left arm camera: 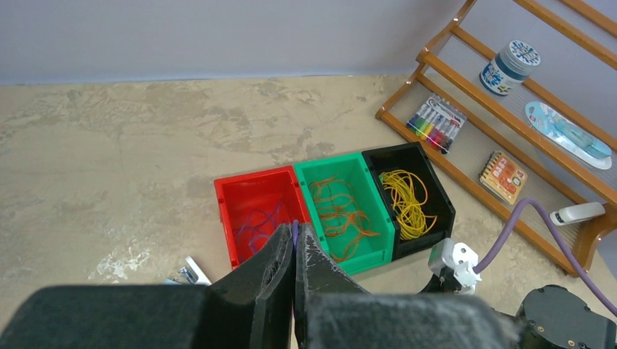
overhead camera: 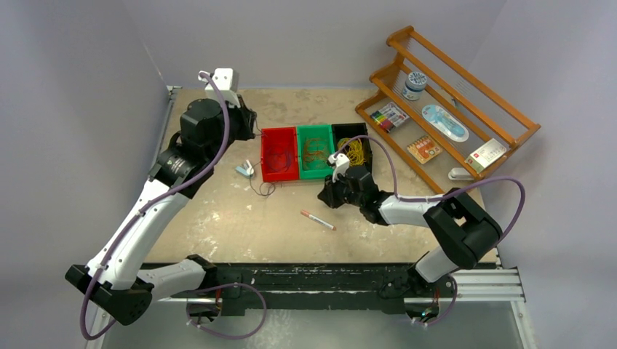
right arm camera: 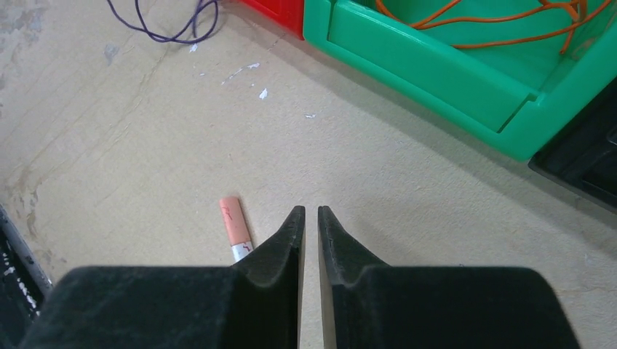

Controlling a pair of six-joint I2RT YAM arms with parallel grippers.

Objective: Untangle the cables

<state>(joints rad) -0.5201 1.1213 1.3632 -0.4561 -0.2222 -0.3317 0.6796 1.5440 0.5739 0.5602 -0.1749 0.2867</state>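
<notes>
Three bins stand in a row mid-table. The red bin [overhead camera: 279, 154] holds purple cable loops [left arm camera: 255, 222], the green bin [overhead camera: 315, 151] orange cables [left arm camera: 338, 211], the black bin [overhead camera: 354, 149] yellow cables [left arm camera: 404, 200]. A purple strand [overhead camera: 262, 187] lies on the table in front of the red bin and shows in the right wrist view [right arm camera: 167, 29]. My left gripper [left arm camera: 295, 233] is raised above and left of the red bin and is shut on a thin purple strand. My right gripper [right arm camera: 311, 212] is low over the table in front of the green bin, its jaws nearly touching and empty.
A pink-capped marker [overhead camera: 318, 220] lies on the table just on the near side of my right gripper [overhead camera: 327, 195]. A small white and blue object [overhead camera: 245, 170] lies left of the red bin. A wooden rack [overhead camera: 451, 109] with markers, a jar and packets stands at the right.
</notes>
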